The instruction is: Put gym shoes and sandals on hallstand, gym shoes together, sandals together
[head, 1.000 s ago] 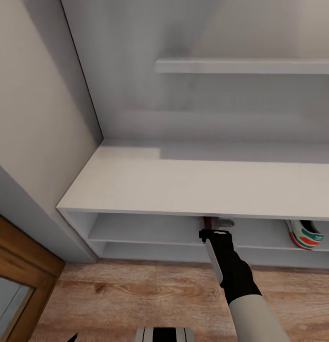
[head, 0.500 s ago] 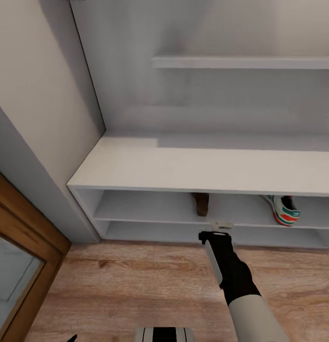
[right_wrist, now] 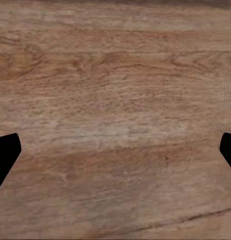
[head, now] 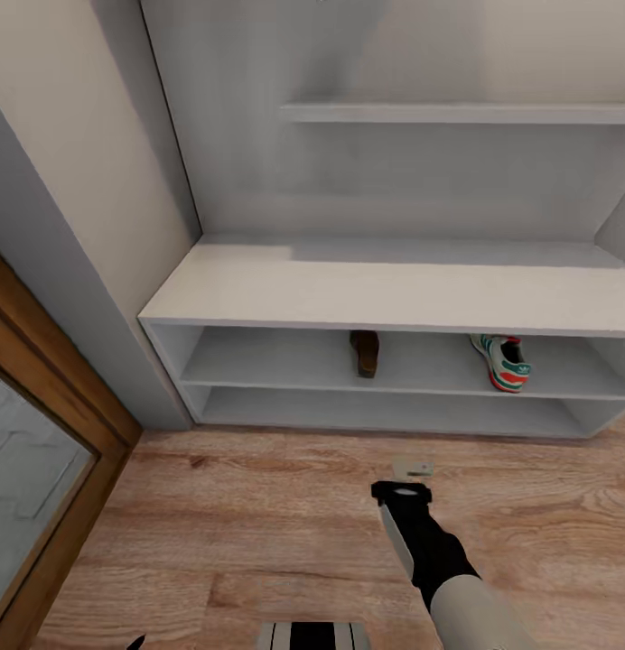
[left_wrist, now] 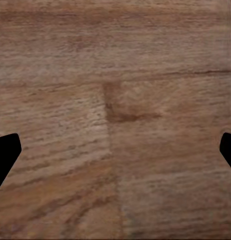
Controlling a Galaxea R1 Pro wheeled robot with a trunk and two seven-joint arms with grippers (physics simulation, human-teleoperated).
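The light-grey hallstand [head: 385, 298] stands against the wall ahead. On its upper open shelf lie one dark brown sandal [head: 365, 352] near the middle and one white gym shoe [head: 500, 361] with teal stripes to the right, well apart from each other. My right gripper [head: 412, 470] hangs over the wood-plank corridor floor [head: 258, 524] in front of the rack, open and empty. The right wrist view has its dark fingertips [right_wrist: 6, 152] wide apart over bare planks. My left gripper [left_wrist: 115, 150] is also open above the floor, with nothing between its fingers. The other shoe and sandal are out of view.
A wood-framed door [head: 41, 451] with a glass panel stands at the left, beside a grey wall corner [head: 96, 298]. A straight wall shelf [head: 457, 113] runs above the bench top. The lower rack shelf [head: 376, 411] holds nothing.
My right gripper has drawn back out of the upper shelf, leaving the sandal there. The whole view has pulled back from the rack, so more floor and door show.
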